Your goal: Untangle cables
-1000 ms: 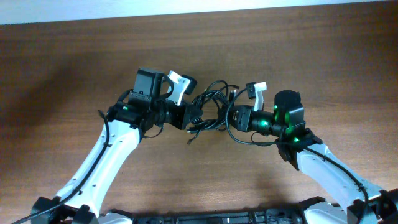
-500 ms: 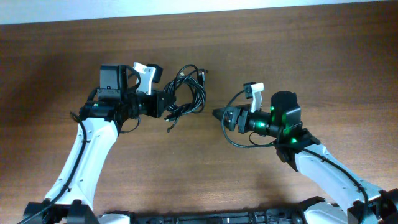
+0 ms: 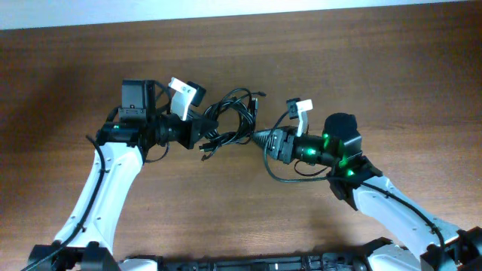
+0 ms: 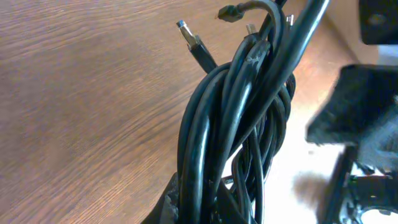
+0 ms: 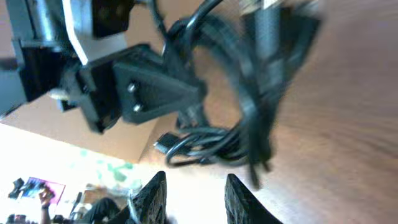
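Observation:
The cables point(image 3: 232, 119) are a bundle of thin black cords with small plugs, held up over the middle of the wooden table. My left gripper point(image 3: 205, 129) is shut on the bundle's left side. In the left wrist view the cords point(image 4: 242, 112) rise from between the jaws point(image 4: 202, 205), a plug point(image 4: 189, 37) sticking out at the top. My right gripper point(image 3: 260, 138) is open and empty, its tips just right of the bundle. In the right wrist view the open fingers point(image 5: 196, 190) point at the blurred cables point(image 5: 249, 106) and the left gripper body point(image 5: 143, 84).
The wooden table point(image 3: 301, 53) runs to a pale strip at the far edge. Thicker black wires point(image 3: 290, 169) loop from the right arm. Both arms' white links reach in from the near edge.
A second ago both grippers were at the tangle in the middle. The left then pulled the bundle away leftward. Now the right gripper has moved left, back up to the bundle.

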You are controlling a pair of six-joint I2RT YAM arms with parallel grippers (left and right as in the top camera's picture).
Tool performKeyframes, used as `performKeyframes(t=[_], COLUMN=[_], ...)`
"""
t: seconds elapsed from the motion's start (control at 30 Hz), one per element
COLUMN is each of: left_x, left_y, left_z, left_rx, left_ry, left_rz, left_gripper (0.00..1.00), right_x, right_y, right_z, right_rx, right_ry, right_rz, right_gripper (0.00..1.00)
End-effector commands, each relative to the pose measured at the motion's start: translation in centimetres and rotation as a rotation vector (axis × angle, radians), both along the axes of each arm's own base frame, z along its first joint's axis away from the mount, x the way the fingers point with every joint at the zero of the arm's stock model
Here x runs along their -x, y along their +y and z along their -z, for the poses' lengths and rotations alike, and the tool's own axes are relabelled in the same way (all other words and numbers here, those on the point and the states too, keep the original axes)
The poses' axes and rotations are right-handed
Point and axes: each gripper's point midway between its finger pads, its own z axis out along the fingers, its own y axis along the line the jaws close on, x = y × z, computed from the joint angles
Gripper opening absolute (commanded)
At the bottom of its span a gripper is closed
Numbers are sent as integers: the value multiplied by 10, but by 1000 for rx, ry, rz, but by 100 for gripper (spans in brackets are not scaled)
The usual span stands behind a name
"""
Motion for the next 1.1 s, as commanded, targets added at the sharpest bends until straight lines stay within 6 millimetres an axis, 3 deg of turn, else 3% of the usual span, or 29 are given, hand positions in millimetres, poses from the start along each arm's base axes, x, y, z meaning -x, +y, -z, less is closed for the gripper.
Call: performKeyframes(t=[0.0, 0.03, 0.1, 0.17, 0.27, 0.4, 0.43, 0.5, 0.53, 0.6, 0.67, 0.73, 0.77, 0.9, 0.97, 1.03, 1.07], left_x=[-2, -2, 0, 3, 4, 18, 26, 32, 35, 23, 0, -18, -21, -37, -44, -42, -38], left_y=[3, 3, 3, 3, 1, -26, -39, -49, -53, -40, -13, -11, -14, -18, -20, -20, -18], left_z=[-4, -4, -3, -2, -1, -1, -1, -2, -1, 9, 19, 9, 5, -9, -18, -15, -11], left_rx=[-18, -16, -4, 2, 42, 41, 38, 39, 37, -40, -96, -42, -32, 9, 63, 63, 50], left_ry=[-35, -30, 10, 43, 141, 156, 156, 162, 163, 155, 212, 193, 172, 86, 89, 112, 136], left_rz=[0, -3, -27, -42, -114, -41, 1, 25, 39, -52, -302, -389, -384, -383, -423, -432, -434], left_gripper=[0, 0, 0, 0, 0, 0, 0, 0, 0, 0, 0, 3, 4, 6, 17, 35, 36], right_x=[10, 6, -11, -26, -38, -38, -36, -35, -35, -22, 6, 34, 37, 45, 42, 29, 17], right_y=[12, 12, 4, -6, -15, -6, 1, 4, 4, 17, 35, 49, 50, 50, 48, 45, 40], right_z=[-6, -5, 0, 3, 5, 11, 19, 27, 28, 18, 12, -11, -17, -3, 3, 5, 8], right_rx=[-4, 5, 36, 63, 89, 124, 147, 159, 160, 110, 58, -34, -52, -16, 3, 23, 44], right_ry=[-23, -25, -32, -43, -55, -64, -57, -40, -38, -46, -28, -87, -110, -69, -46, -55, -61], right_rz=[-42, -16, 93, 194, 289, 338, 344, 331, 331, 220, 36, -154, -181, -217, -192, -118, -47], right_gripper=[25, 24, 50, 68, 71, 64, 57, 33, 7, 4, 4, 4, 4, 4, 4, 4, 4])
